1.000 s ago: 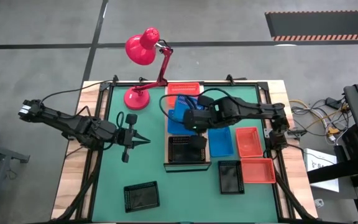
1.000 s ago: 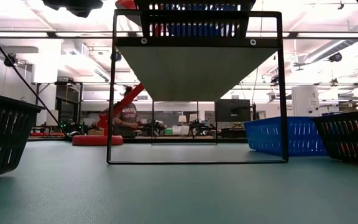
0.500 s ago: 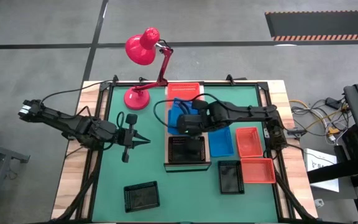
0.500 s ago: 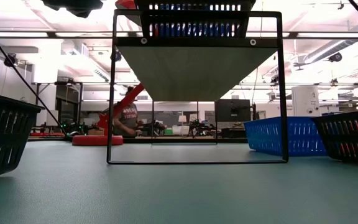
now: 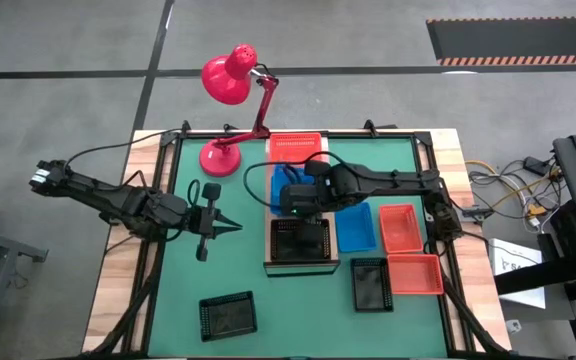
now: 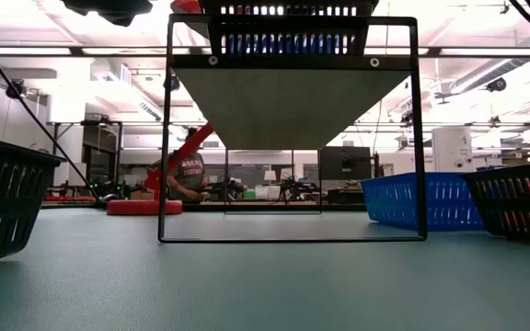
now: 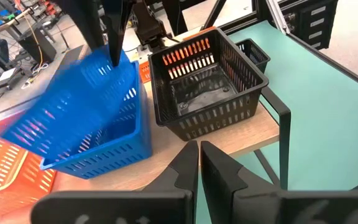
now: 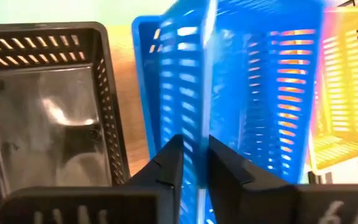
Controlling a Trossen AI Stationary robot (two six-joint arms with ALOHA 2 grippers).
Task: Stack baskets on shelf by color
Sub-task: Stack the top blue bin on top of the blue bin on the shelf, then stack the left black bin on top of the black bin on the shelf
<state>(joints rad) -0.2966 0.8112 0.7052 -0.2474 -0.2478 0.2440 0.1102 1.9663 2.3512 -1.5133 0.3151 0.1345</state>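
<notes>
Right gripper point(image 5: 298, 197) over mid-shelf, fingers point(image 8: 173, 158) drawn close on either side of one wall of blue basket point(image 7: 86, 118); apparently clamped on it, though motion blur leaves the pinch unconfirmed. Left gripper point(image 5: 230, 226) closed and empty, parked above the green mat point(image 5: 228, 270), well apart from the shelf.

Shelf point(image 7: 229, 134) status:
- far end: red basket point(image 5: 296, 146) seated.
- middle: blue basket flat on the plank, a second one tilted above it.
- near end: black basket point(image 5: 301, 240) seated, just beside the blue one.

Left on the mat, judged unfinished: third blue basket point(image 5: 354, 227), two red baskets point(image 5: 400, 228) point(image 5: 415, 274), two black baskets point(image 5: 371, 284) point(image 5: 227, 315). Roughly a third done.
</notes>
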